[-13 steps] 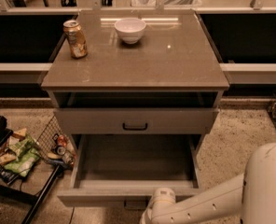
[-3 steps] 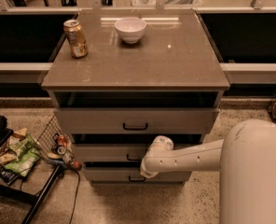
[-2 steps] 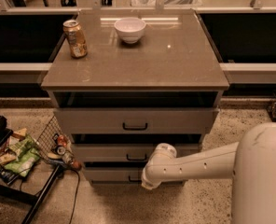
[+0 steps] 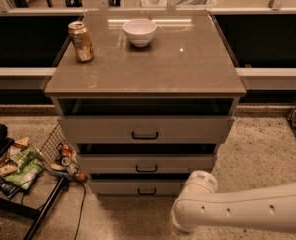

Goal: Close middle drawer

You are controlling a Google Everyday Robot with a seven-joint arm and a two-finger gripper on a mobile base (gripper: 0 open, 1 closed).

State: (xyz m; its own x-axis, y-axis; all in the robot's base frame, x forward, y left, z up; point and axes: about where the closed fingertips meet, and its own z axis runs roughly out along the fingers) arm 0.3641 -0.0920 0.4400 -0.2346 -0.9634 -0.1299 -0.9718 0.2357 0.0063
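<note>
Gripper [image 4: 199,182] sits low, below the right end of the middle drawer [image 4: 178,163]. Drawer front lies up-left of it, long axis crosswise. Gripper opening: can't tell.

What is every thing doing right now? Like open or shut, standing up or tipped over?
top drawer: pulled out a little.
middle drawer: almost all the way in.
bottom drawer: about shut.
can: standing upright on the cabinet top.
bowl: right way up, looks empty.
hand: low, in front of the bottom drawer's right end.
</note>
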